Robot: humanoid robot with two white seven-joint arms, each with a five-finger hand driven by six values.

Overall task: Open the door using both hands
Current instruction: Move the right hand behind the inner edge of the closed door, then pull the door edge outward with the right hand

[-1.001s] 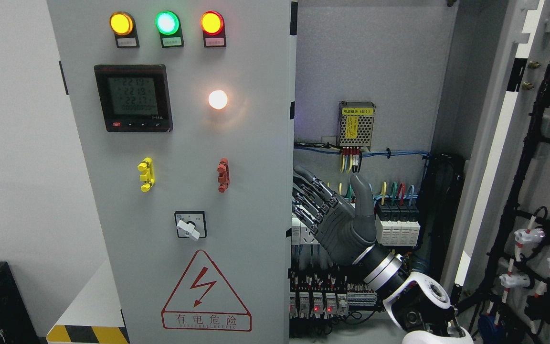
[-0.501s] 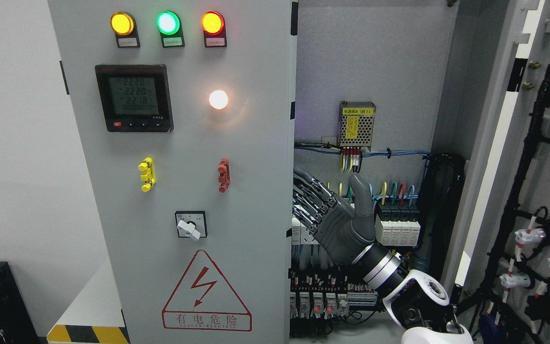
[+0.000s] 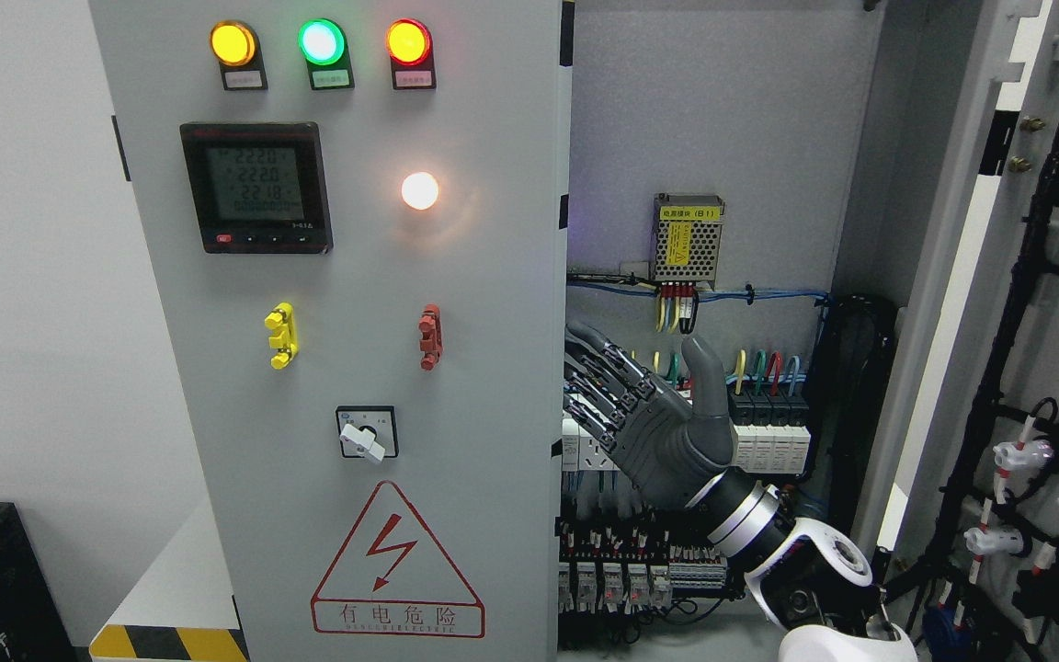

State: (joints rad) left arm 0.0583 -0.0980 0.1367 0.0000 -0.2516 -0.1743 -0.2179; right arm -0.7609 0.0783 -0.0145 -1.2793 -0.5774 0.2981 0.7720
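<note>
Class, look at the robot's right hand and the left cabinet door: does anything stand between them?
Nothing visible does. The right hand reaches its spread fingers to the inner edge of the left door; the wiring lies behind it.

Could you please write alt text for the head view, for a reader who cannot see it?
The robot's right hand, fingers spread, reaches inside an electrical cabinet toward the inner edge of its left door. That grey door carries three indicator lamps, a digital meter and a high-voltage warning triangle.
</note>
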